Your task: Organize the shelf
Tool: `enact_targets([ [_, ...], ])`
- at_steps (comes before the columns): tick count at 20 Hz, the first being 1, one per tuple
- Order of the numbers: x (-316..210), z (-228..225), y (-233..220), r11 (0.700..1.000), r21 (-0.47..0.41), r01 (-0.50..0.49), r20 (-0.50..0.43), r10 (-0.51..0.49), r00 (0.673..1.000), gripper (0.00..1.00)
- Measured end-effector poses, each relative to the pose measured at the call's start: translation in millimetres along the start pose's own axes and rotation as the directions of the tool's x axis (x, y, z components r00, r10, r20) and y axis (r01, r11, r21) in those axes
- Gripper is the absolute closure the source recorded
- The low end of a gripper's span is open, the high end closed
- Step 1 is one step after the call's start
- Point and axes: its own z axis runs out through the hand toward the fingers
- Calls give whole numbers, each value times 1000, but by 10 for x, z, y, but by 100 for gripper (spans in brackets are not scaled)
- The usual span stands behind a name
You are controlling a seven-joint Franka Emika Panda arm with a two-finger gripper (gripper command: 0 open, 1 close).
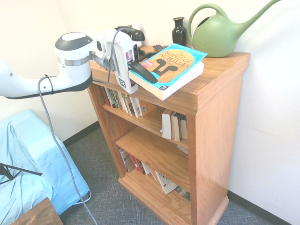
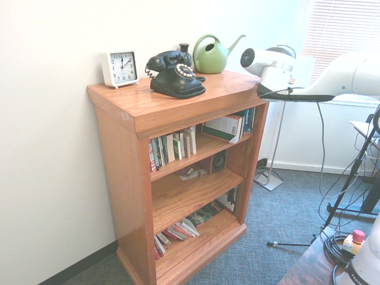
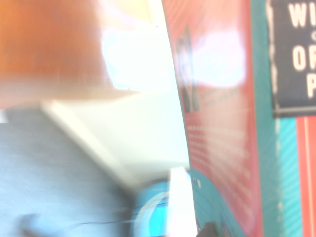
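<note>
1. The end effector (image 1: 151,78) is closed on the near edge of a blue-covered book (image 1: 185,61), which slants away from it over the front part of the top.
2. The shelf (image 1: 214,140) is the oak bookcase beneath and beyond the end effector.
3. Farther from it, toward the wall, the black vase (image 1: 179,35) and green watering can (image 1: 215,35) stand upright. The telephone (image 2: 178,77) and, farther along the top, the white clock (image 2: 123,68) are upright too.
4. Below it, the upper board bears a row of books (image 1: 124,101) and a separate cluster (image 1: 174,124); lower down, more books (image 1: 159,178) lean unevenly.
5. I judge the job partway: upper books fairly orderly, the held book unplaced, the lower ones needing straightening. Its intended spot is unclear.
</note>
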Motion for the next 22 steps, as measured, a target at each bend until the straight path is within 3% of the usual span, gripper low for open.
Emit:
enact_targets([
  [3, -176, -307, 370, 990, 124, -61, 68, 53, 996, 100],
  [6, -455, -548, 681, 963, 247, -113, 135, 81, 988, 100],
  [13, -1455, -778, 949, 838, 502, -215, 283, 76, 956, 100],
  [18, -2388, -644, 810, 780, 588, -214, 318, 20, 948, 100],
  [22, -2696, -555, 700, 751, 618, -230, 353, -5, 935, 100],
])
